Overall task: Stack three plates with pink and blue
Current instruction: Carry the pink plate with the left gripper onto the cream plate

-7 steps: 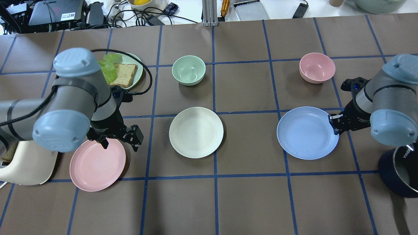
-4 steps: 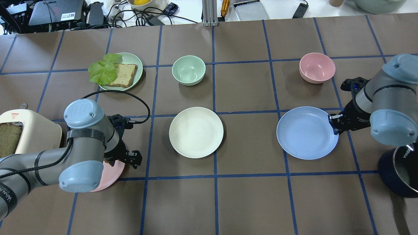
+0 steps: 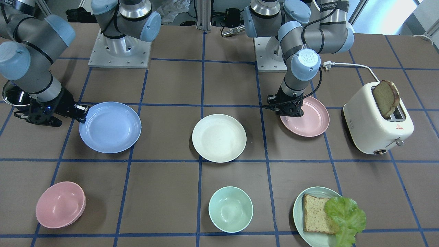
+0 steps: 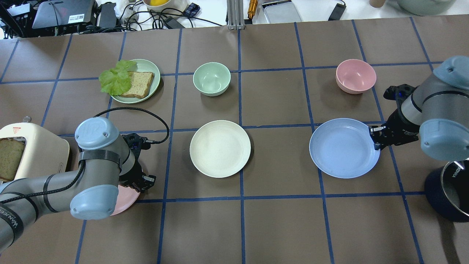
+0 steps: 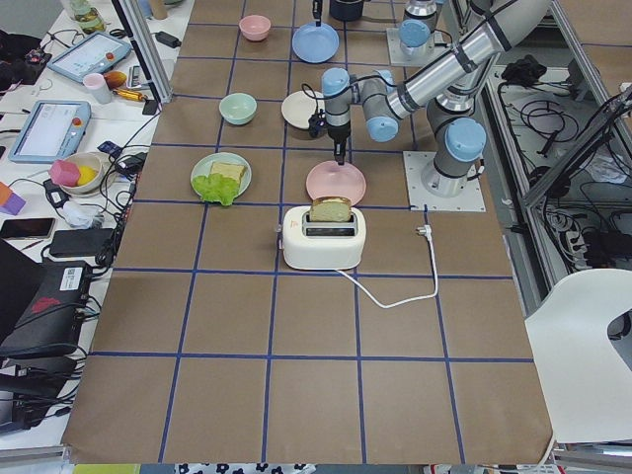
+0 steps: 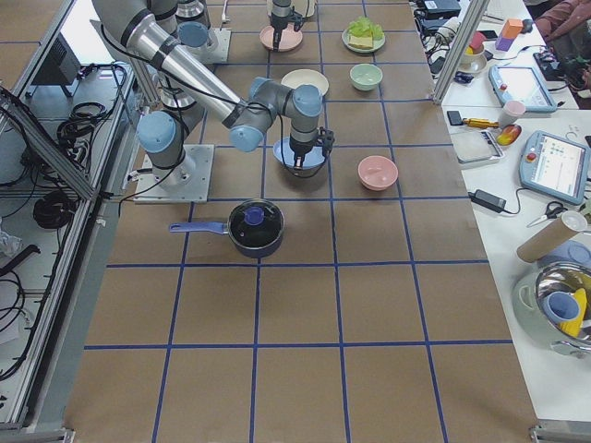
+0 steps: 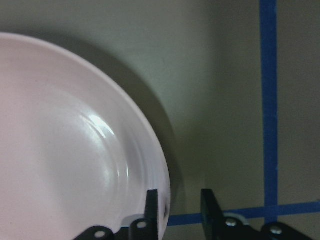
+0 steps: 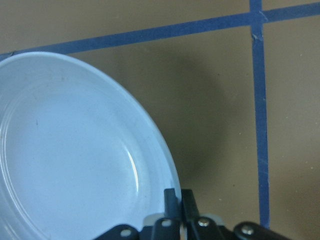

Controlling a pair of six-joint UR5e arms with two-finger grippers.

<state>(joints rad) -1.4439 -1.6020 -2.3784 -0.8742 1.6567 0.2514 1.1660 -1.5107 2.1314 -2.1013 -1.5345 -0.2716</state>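
The cream-white plate (image 4: 220, 149) is lying at the middle of the surface (image 4: 278, 227), the pale pink plate (image 3: 308, 118) is lying to the robot's left with the closing left fingers (image 7: 152, 210) straddling its rim, and the light blue plate (image 4: 342, 148) is sitting to the right, its rim being pinched by the right fingers (image 8: 170, 202).

Reads "UR" on blue joint cap (image 3: 306, 57) of left arm. Shows "ANJEED" on black strap (image 3: 330, 4) higher up. Says "KONKA" on pot rim (image 4: 455, 170). Red toaster logo (image 3: 398, 126) illegible.
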